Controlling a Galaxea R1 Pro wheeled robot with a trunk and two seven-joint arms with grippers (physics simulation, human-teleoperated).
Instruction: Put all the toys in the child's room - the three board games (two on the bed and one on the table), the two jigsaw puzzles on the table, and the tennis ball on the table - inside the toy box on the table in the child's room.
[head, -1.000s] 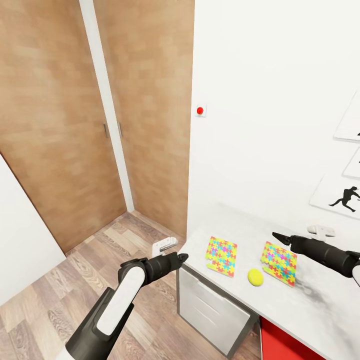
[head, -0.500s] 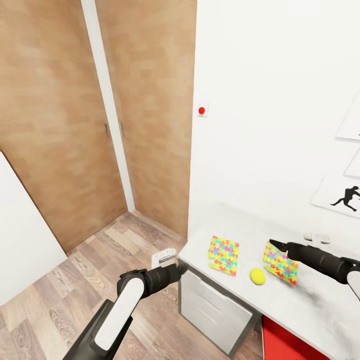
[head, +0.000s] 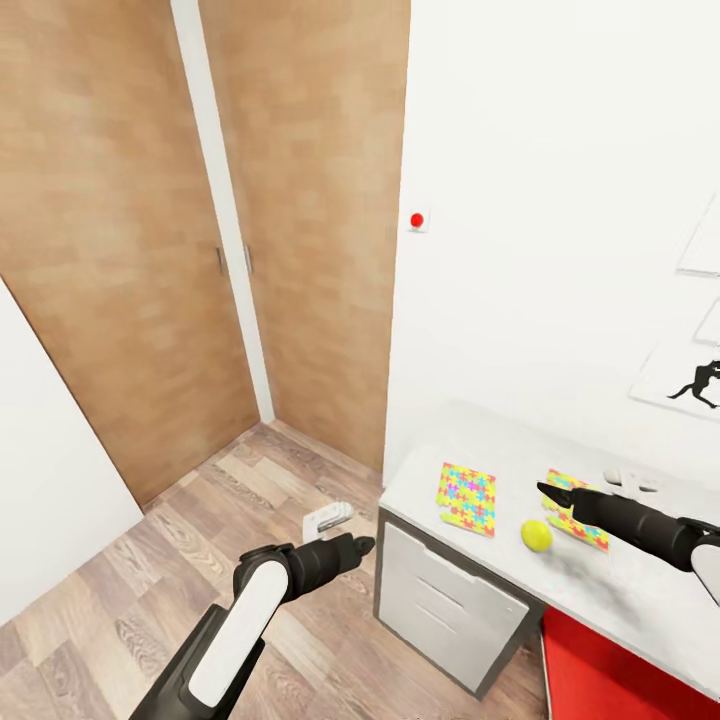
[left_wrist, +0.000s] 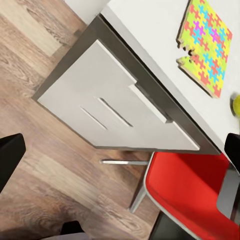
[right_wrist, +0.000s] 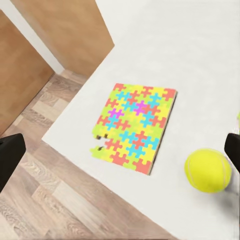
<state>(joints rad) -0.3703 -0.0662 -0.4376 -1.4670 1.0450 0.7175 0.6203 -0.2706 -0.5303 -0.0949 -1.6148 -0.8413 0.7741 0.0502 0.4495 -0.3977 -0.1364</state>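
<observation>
Table (head: 600, 585) stood against the white wall, drawer unit (head: 445, 615) under its near end. Two flat jigsaw puzzles lay on top: left puzzle (head: 467, 497) near the table's end, long axis running from the front edge toward the wall, slightly skewed; right puzzle (head: 580, 515) partly behind the right gripper (head: 543, 490), its axis hard to tell. Ball (head: 537, 535) sat between them, nearer the front edge, touching neither. Right gripper hovered over the table by the right puzzle, fingers wide apart, holding nothing. Left gripper (head: 368, 545) hung over the wood floor (head: 150, 590) just off the table's end; open or closed could not be told. Red chair (left_wrist: 192, 187) sat under the table
</observation>
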